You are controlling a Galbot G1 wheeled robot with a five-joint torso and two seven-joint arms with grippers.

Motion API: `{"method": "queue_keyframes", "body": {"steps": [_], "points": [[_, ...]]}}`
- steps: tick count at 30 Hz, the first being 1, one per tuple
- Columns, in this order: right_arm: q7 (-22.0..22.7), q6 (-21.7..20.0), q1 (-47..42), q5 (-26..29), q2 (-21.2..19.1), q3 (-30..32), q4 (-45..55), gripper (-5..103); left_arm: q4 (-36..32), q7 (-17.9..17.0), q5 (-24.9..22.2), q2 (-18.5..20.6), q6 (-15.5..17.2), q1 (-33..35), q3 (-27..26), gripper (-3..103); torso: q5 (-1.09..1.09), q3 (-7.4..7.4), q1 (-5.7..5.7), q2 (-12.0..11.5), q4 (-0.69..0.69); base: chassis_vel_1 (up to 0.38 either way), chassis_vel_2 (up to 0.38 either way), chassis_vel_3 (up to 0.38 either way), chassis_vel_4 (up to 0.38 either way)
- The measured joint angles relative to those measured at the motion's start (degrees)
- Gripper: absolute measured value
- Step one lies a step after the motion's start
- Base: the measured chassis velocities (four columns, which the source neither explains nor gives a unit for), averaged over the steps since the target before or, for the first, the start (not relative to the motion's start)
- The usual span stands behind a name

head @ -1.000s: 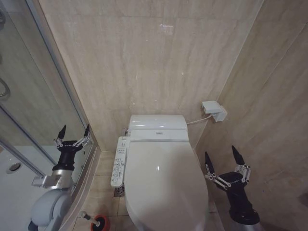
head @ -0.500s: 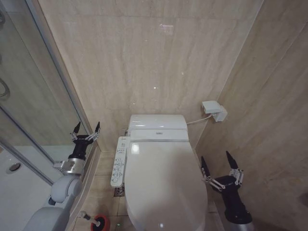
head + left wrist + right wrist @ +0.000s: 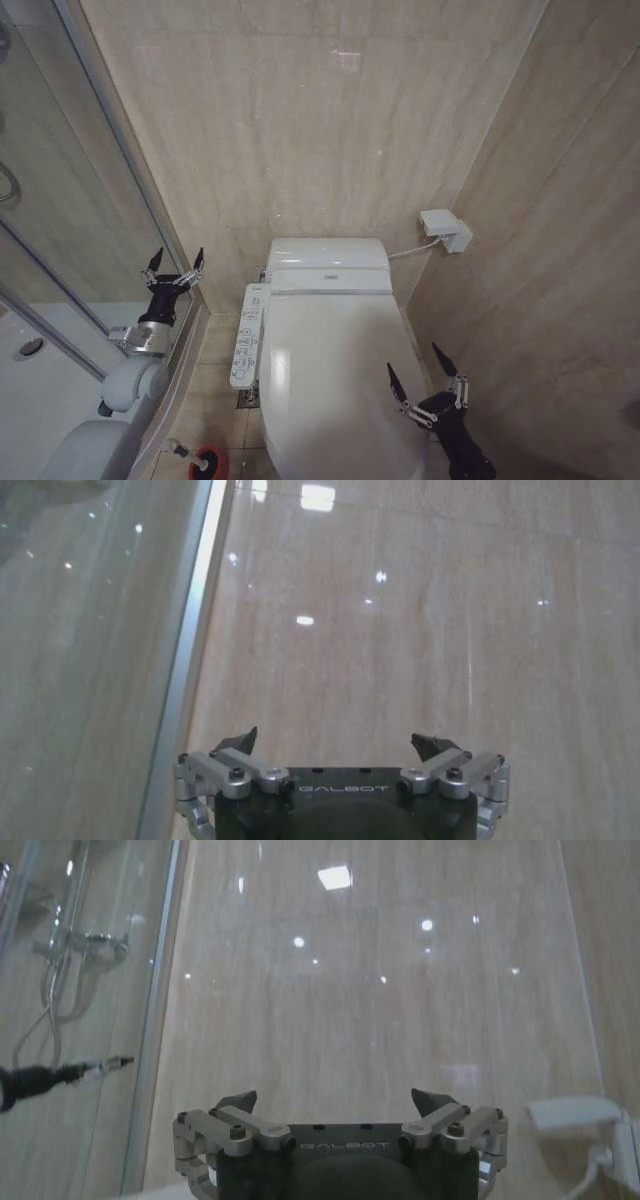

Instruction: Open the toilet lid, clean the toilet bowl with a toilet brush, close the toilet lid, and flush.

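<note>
— So, how are the jaws standing?

— Both pairs are spread wide and holding nothing. The right gripper is hovering over the right front edge of the toilet lid; the left gripper is pointing up beside the glass shower panel, well apart from the toilet.

— And the lid?

— Lying shut over the toilet bowl, with the button panel running along its left side. The toilet brush is sitting in its red holder on the floor (left of the bowl).

— Where would you grip?

— Probably under the front rim. It's looking glossy, stiff and light, so fingers may be slipping; hooking beneath seems safer than pinching.
</note>
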Motion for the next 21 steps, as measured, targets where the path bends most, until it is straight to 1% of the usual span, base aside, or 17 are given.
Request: {"method": "queue_keyframes", "body": {"steps": [5,13,21], "points": [[-0.1,0.7,0.9,0.0,0.1,-0.1,-2.8,100,0.1,0.0,0.0,0.1,0.2,-0.2,-0.2,100,0.00,0.00,0.00,0.0,0.00,0.000,0.000,0.000,0.000],[-0.2,2.0,3.0,0.0,0.8,-0.8,-10.4,100,0.1,-0.1,0.0,-0.2,0.3,-0.1,-0.4,100,0.00,0.00,0.00,0.0,-0.01,0.000,0.000,0.000,0.000],[-0.4,2.4,3.9,-0.1,1.5,-0.9,-12.1,100,1.3,-0.1,-0.1,0.7,0.3,-0.5,-0.6,100,0.00,0.00,0.00,0.0,0.00,0.000,0.000,0.000,0.000]]}}
